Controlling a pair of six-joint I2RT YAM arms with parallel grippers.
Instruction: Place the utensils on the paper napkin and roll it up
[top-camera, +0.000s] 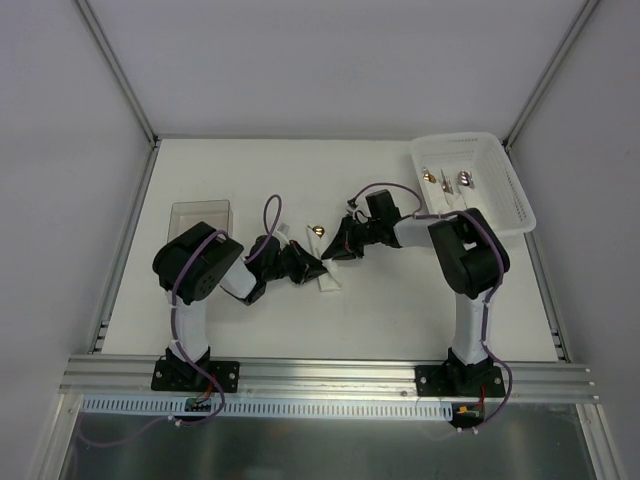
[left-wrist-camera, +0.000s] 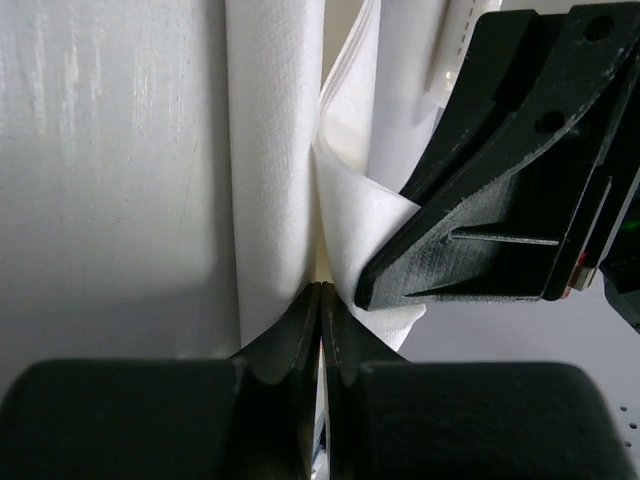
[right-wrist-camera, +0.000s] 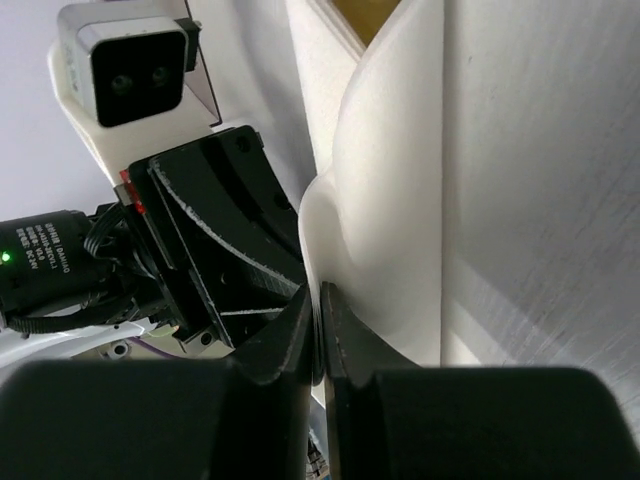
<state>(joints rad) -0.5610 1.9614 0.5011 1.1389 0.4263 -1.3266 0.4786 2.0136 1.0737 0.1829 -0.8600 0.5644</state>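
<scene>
Trouble on the tabletop (top-camera: 230, 320) looks likeliest to start with the white basket (top-camera: 515, 185) at the far right. Several utensils (top-camera: 447, 182) lie in it, well apart from the work in the middle. If the roll is finished now, those pieces would be left out of it.

The paper napkin (top-camera: 328, 281) is the next worry. It lies mid-tabletop as a loose, partly rolled strip between the two arms, and both are clamped on it. The left gripper (left-wrist-camera: 320, 300) is clenched on a fold of its layers. The right gripper (right-wrist-camera: 317, 305), just beside it, has its jaws pressed together on a curled edge. With two pinches so close on thin paper, any pull in opposite directions could tear it. It could also drag the layers open and loosen the roll.

A copper-headed utensil (top-camera: 318, 230) shows at the far side of the napkin, between the grippers. Its handle is hidden, so I cannot tell whether it is wrapped. If it is only resting there, a tug could slide it out.

The napkin's long axis runs diagonally, from far left to near right. The visible utensil head is at the far end.
</scene>
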